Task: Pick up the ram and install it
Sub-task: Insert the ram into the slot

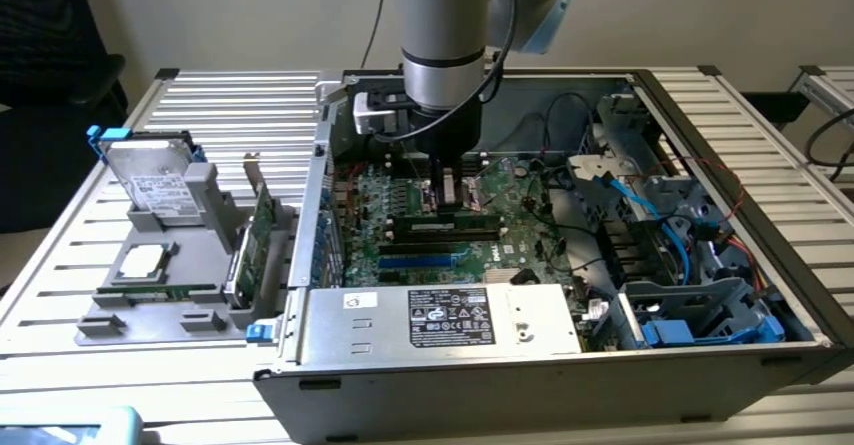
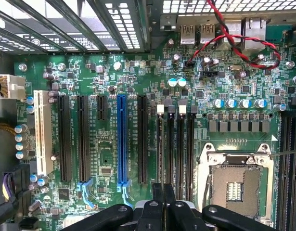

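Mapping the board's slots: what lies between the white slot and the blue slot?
In the wrist view, two long black slots and one short black slot stand between the white slot and the blue slot.

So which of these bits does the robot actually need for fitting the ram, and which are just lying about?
Job: pincer; ram, the thin green stick at the pincer's tips; black memory slots.
Lying about: hard drive; expansion card; power supply.
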Action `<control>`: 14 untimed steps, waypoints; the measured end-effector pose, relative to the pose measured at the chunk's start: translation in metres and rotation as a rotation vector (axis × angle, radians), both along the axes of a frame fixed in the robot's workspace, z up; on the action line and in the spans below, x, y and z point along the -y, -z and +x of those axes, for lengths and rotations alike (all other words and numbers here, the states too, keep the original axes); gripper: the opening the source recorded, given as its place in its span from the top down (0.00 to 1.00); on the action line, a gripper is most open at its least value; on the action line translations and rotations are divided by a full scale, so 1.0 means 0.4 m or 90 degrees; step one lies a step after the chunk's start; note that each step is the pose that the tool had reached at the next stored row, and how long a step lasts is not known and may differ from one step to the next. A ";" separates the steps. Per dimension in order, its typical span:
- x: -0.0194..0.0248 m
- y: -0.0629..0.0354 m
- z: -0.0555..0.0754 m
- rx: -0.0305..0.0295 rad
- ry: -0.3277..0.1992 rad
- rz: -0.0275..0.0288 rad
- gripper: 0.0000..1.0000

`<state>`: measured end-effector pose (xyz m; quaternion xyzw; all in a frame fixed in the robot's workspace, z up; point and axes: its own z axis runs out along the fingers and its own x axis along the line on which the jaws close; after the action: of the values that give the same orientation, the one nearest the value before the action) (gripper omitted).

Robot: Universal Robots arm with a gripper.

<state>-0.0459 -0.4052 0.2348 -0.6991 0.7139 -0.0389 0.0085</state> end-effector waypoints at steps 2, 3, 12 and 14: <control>0.000 0.002 0.000 0.0000 0.000 0.0000 0.88; 0.000 0.002 0.000 0.0000 0.000 0.0000 0.88; 0.000 0.004 0.000 0.0000 0.000 0.0000 0.88; 0.000 0.005 0.000 0.0000 0.000 0.0000 0.88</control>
<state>-0.0460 -0.4053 0.2328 -0.6991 0.7139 -0.0389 0.0084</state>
